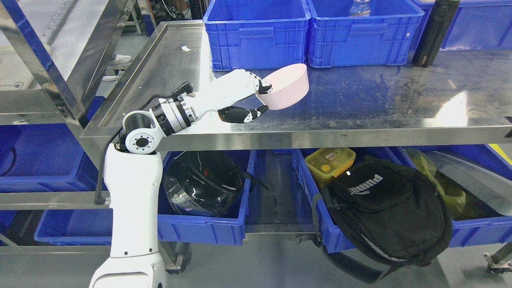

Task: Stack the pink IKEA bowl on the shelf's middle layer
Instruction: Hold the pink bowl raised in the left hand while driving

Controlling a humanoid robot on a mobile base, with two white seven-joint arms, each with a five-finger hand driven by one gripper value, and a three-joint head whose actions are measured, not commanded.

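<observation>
A pink bowl point(287, 86) is tilted, its mouth facing up and left, with its base touching or just above the steel middle shelf point(360, 100). My left hand point(262, 98) holds it by the near rim: fingers point(264, 85) curl over the rim from above and the thumb point(244, 115) reaches under the bowl's side. The white left arm rises from the bottom left and bends over the shelf's front edge. No other pink bowl shows on the shelf.
Two blue crates point(256, 34) point(362, 34) stand at the back of the shelf, a black bottle point(435, 34) to their right. Below, blue bins hold a black helmet point(204, 182), a yellow box point(330, 161) and a black backpack point(388, 214). A steel rack post point(44, 64) stands left.
</observation>
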